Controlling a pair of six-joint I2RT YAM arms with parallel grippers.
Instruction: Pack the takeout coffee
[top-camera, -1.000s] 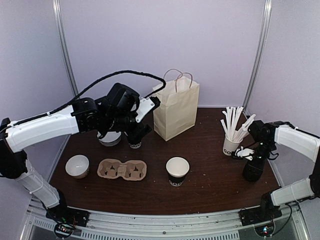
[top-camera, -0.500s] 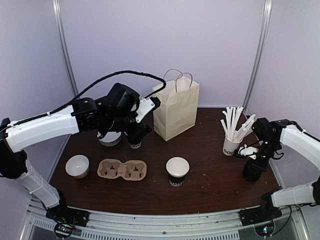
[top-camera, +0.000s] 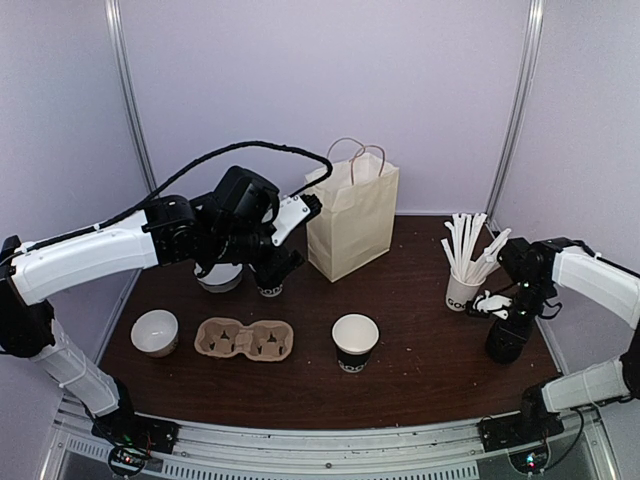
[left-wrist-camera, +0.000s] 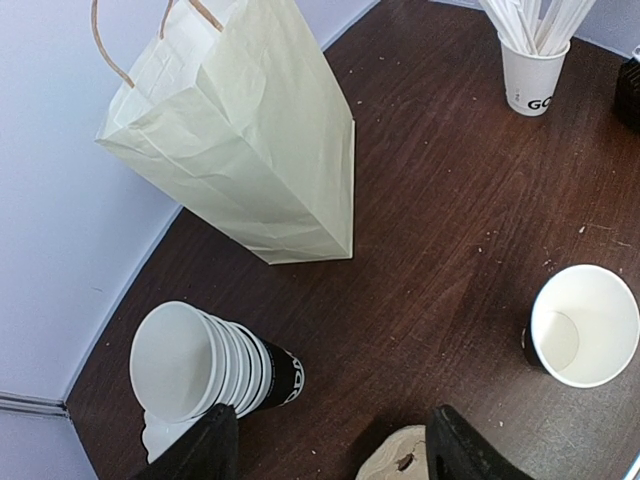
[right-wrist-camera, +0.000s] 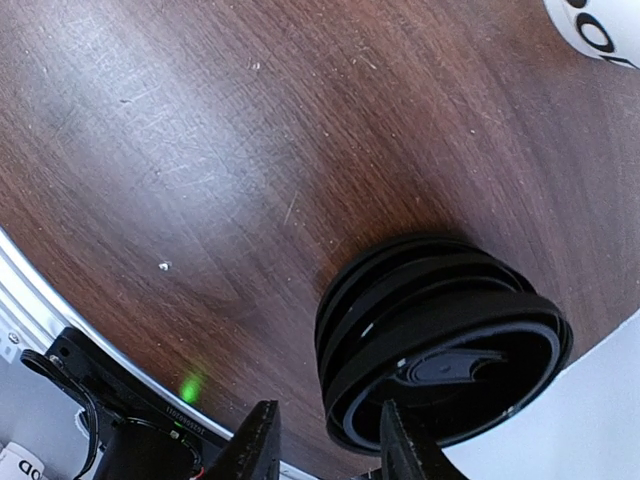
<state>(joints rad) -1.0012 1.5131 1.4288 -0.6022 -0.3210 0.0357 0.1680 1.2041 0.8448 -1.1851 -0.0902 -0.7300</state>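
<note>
The takeout coffee cup (top-camera: 355, 343), black paper with white lettering, stands open-topped at the table's middle and shows in the left wrist view (left-wrist-camera: 583, 325). A stack of black lids (top-camera: 505, 340) sits at the right, large in the right wrist view (right-wrist-camera: 440, 345). My right gripper (top-camera: 497, 306) hangs right over it, jaws apart (right-wrist-camera: 325, 445), one finger in front of the stack's near rim, holding nothing I can see. My left gripper (top-camera: 270, 268) is open (left-wrist-camera: 335, 450) above the table beside a tilted stack of unlidded cups (left-wrist-camera: 215, 365).
A cream paper bag (top-camera: 352, 215) with handles stands upright at the back centre. A cardboard two-cup carrier (top-camera: 243, 340) lies front left, a white bowl (top-camera: 155, 332) beside it. A white lettered cup of white sticks (top-camera: 463, 288) stands close to the right gripper. The table's right edge is near.
The right wrist shifted a little to the right over the lid stack and came back. The left arm has not moved.
</note>
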